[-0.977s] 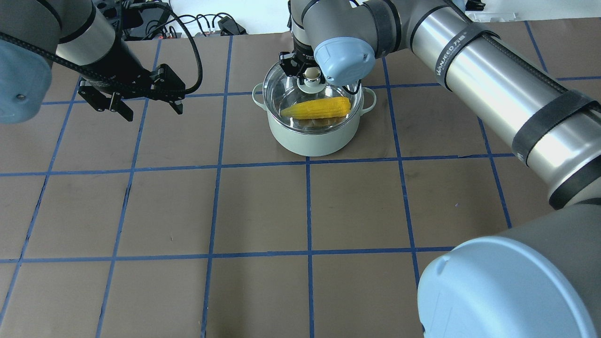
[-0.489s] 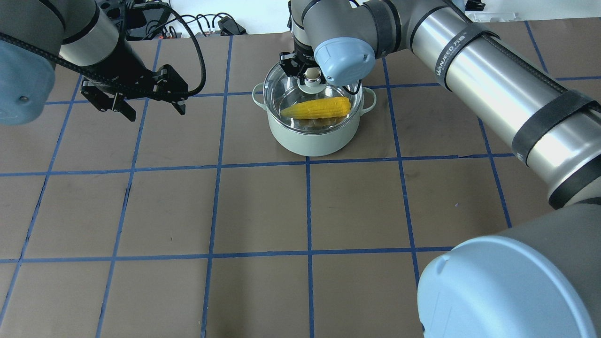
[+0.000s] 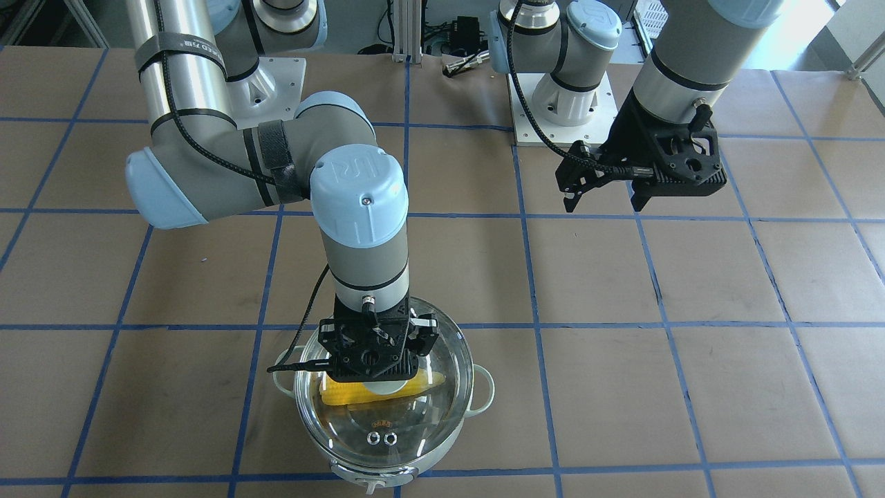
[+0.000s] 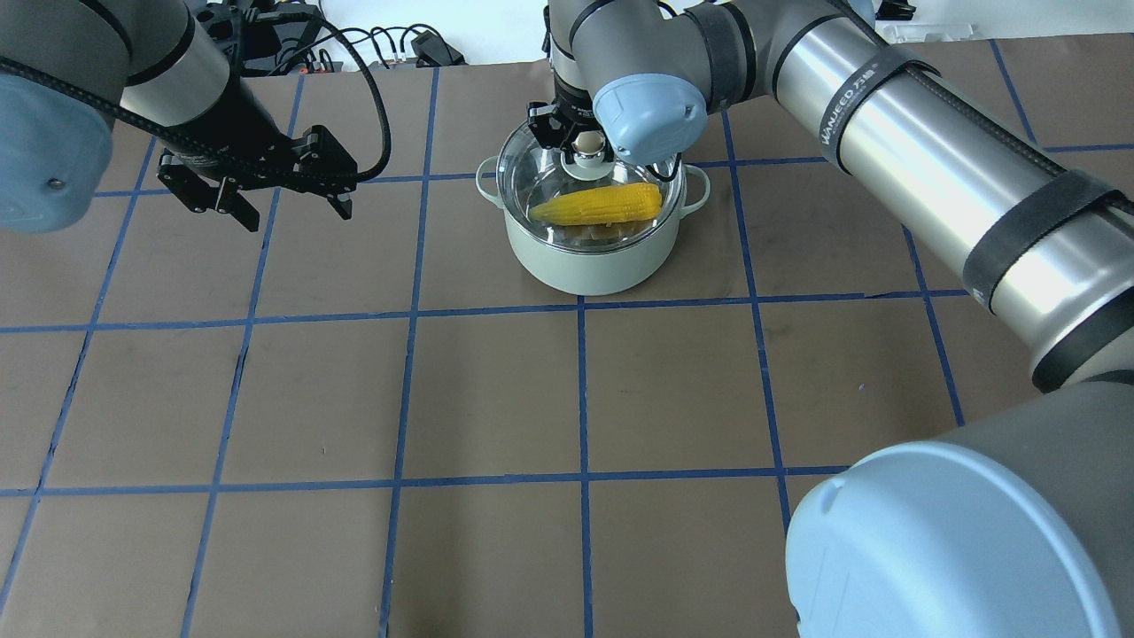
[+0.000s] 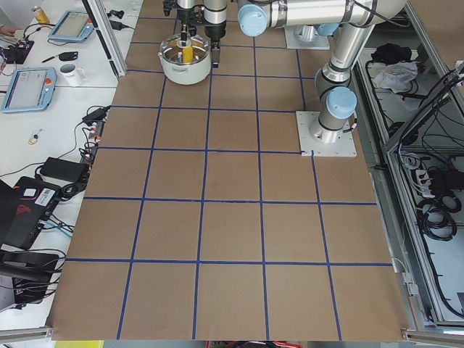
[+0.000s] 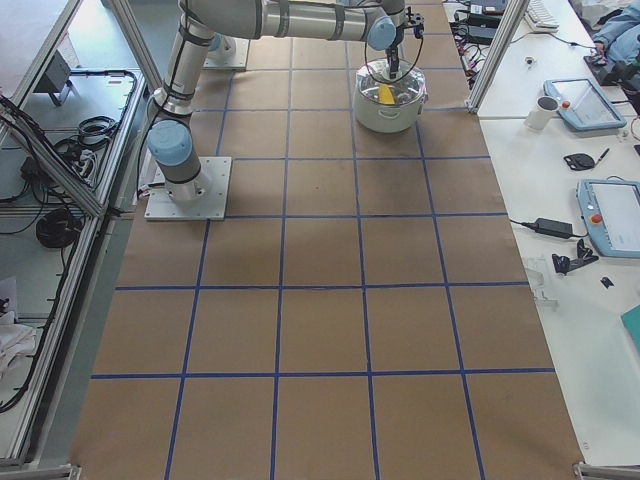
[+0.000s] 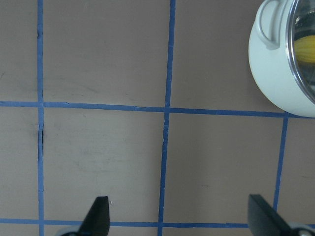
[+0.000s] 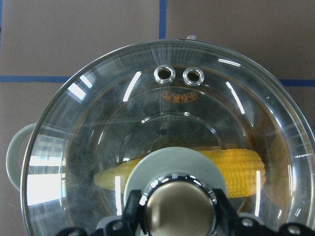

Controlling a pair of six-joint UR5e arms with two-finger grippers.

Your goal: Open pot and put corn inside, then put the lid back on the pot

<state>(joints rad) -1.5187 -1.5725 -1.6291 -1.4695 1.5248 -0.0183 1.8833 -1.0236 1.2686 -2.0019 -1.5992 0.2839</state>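
Fingers (image 8: 132, 209) of the right gripper (image 8: 179, 212) press on both sides of the shiny knob (image 4: 586, 143), so this gripper is closed on the lid (image 4: 542, 173) and holds it by the top. The glass lid looks like it sits flat on the pot (image 4: 589, 266), and the yellow corn (image 4: 602, 204) lies inside under the glass, its thin end toward 9 o'clock in the view from above. The pot stands at 12 o'clock on the table (image 4: 496, 399), on the far side from the robot. At about 10 o'clock the left gripper (image 7: 179, 216) hangs over bare brown paper, well apart from the pot, with its fingers spread wide and nothing in them. I think this is the very last step, putting the lid back. The next move needs the right fingers to let go first and then go straight up (a pull to the side could drag the lid off). Counting: one pot, one lid, one corn, one knob, two little vent rings (image 8: 164, 73) at 12 o'clock in the right wrist view, two loop handles (image 4: 485, 173) and two grippers.
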